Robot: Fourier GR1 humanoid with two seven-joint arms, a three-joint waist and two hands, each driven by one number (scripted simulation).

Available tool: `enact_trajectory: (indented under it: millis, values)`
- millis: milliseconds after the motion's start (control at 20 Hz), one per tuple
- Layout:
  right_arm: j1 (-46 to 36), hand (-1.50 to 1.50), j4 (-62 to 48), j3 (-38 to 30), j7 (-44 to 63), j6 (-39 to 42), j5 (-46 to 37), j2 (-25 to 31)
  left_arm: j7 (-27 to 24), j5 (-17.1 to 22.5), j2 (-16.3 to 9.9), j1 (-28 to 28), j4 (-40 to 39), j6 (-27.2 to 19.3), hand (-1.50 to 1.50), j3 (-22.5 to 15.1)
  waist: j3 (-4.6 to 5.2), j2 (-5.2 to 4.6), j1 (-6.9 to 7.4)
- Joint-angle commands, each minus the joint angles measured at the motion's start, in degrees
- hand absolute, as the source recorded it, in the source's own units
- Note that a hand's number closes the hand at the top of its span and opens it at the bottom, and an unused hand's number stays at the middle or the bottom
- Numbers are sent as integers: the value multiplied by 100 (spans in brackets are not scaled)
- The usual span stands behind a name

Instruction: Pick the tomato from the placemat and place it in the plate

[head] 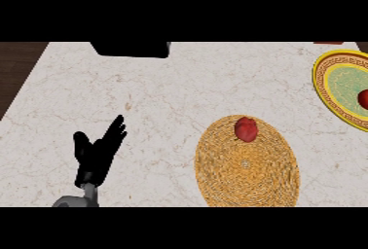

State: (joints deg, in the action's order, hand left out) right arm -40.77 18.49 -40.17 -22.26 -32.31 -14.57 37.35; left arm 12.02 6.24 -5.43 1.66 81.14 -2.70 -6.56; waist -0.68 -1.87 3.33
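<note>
A red tomato (246,129) lies on the round woven straw-coloured placemat (248,171), near the mat's far edge. The plate (322,91), with a yellow patterned rim and a green centre, stands at the right edge of the view, partly cut off. A red round thing (363,99) shows inside the plate at the picture's edge. My left hand (96,155) rests at the lower left, open with fingers up, far to the left of the mat and holding nothing. My right hand does not show.
A black object (132,48) sits at the counter's far edge, left of centre. Dark wood flooring (16,68) lies beyond the counter's left edge. Pale marble counter (179,92) stretches between my hand and the mat.
</note>
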Motion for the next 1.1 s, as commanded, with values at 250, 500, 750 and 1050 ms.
enact_trajectory:
  millis: [250, 500, 750, 1050]
  values:
    - [398, -150, -385, -817, -940, 1421, 913, 361, -150, -83, 76, -183, 0, -67, 0, -32, 27, 74, -102]
    - [1003, -150, -517, -753, -1475, 2559, 1033, 320, -215, 38, -78, -176, -139, 12, 0, 243, 46, 128, -215]
    - [1323, -150, -570, -467, -1613, 2885, 961, 268, -20, -3, -83, 4, -193, -11, 0, 295, 54, 150, -259]
    - [1769, -150, -337, -99, -1628, 2849, 945, 296, 157, -106, 6, -266, 158, -90, 0, 200, 60, 173, -290]
